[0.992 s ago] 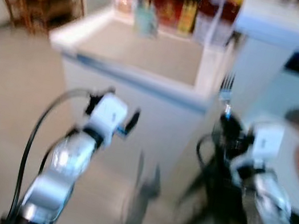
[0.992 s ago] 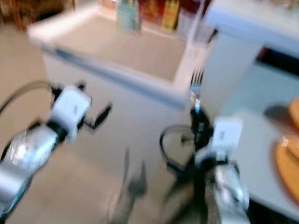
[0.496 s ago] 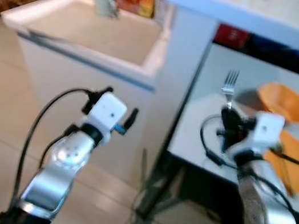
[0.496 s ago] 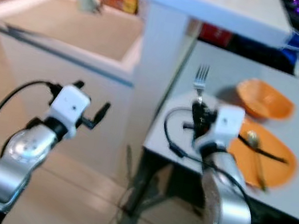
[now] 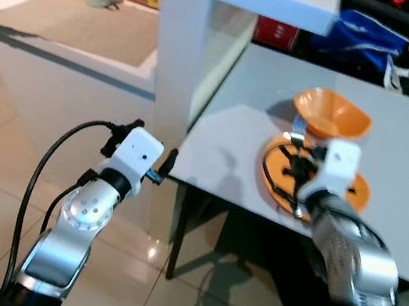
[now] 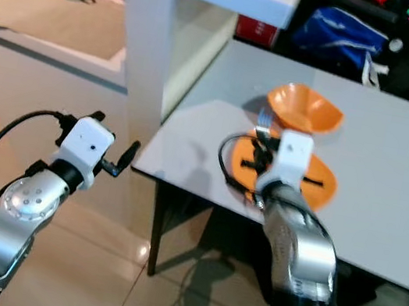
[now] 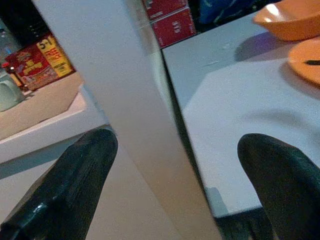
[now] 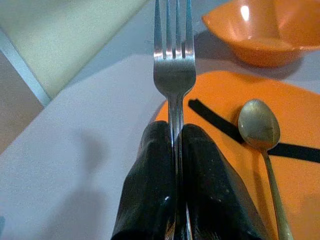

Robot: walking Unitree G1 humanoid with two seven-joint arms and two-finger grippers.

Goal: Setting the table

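Swung from the counter to the grey table; right gripper clamped on fork, tines just above orange plate beside spoon; left gripper open, idle; placement near

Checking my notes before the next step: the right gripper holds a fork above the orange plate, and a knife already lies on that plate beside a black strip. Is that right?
Not quite: the utensil on the orange plate is a spoon, not a knife, as the right wrist view shows. The rest stands: the right gripper is shut on the fork above the plate, and the spoon lies beside the black strip.
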